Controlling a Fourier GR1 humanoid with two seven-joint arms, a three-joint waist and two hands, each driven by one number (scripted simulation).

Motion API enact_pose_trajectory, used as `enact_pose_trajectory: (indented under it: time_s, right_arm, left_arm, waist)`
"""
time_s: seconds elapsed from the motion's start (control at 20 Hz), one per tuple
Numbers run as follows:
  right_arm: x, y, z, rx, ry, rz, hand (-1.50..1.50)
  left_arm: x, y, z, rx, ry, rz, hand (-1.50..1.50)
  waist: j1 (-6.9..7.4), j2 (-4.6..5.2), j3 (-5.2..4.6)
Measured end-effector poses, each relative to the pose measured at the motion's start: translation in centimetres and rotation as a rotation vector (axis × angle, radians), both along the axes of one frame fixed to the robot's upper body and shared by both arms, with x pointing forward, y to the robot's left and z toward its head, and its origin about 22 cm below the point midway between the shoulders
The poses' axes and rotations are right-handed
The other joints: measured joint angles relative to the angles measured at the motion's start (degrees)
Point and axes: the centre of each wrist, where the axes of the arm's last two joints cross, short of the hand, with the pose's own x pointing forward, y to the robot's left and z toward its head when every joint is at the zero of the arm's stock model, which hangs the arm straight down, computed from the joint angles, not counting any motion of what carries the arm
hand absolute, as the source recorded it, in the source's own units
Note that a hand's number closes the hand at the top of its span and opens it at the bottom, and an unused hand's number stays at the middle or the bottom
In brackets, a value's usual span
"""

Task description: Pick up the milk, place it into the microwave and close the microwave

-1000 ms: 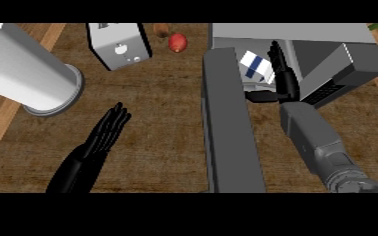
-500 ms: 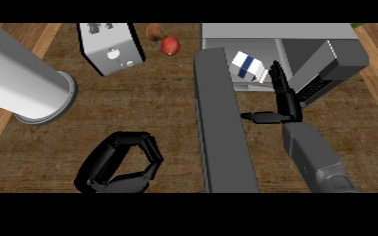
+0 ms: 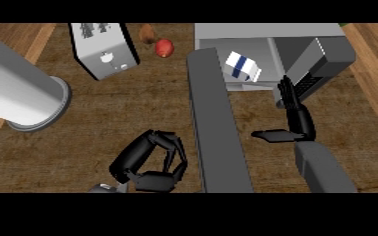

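Got the milk point(image 3: 242, 66) parked inside the microwave point(image 3: 251, 32), just beyond the right hand point(image 3: 299, 124) with its straight, spread fingers, not touching. Seeing the left hand point(image 3: 151, 160) curled on nothing. Best bet: clear out sideways, then push the door point(image 3: 214, 130) shut.

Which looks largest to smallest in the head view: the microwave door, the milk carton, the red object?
1. microwave door, by far the largest
2. milk carton
3. red object, clearly smallest
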Motion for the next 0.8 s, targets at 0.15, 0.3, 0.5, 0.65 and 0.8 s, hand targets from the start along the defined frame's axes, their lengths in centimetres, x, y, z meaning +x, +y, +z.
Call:
enact_pose_trajectory:
  time_s: [0.15,0.3,0.5,0.65,0.8]
  right_arm:
    - [-1.3,-0.1,0.1,0.001,-0.012,0.01,-1.5]
    - [-3.1,-1.3,0.5,-0.001,-0.029,0.012,-1.5]
    - [-5.3,-2.6,2.0,0.001,-0.04,0.009,-1.5]
    - [-7.2,-4.0,3.1,0.009,-0.059,-0.008,-1.5]
    - [-8.2,-5.0,5.0,0.016,-0.079,-0.008,-1.5]
  left_arm:
    - [0.5,-1.2,-0.9,0.033,0.029,-0.048,1.5]
    - [0.7,-2.7,-2.0,0.047,0.045,-0.089,1.5]
    - [0.1,-4.8,-3.2,0.043,0.072,-0.15,1.5]
    - [-0.5,-7.0,-3.7,0.068,0.06,-0.193,1.5]
    - [-0.9,-9.0,-4.0,0.095,0.043,-0.212,1.5]
  waist:
    - [-0.46,-0.09,-0.04]
    - [-0.69,-0.07,-0.05]
    - [-0.93,-0.04,-0.07]
    - [-0.9,0.07,-0.04]
    - [-1.14,0.21,-0.05]
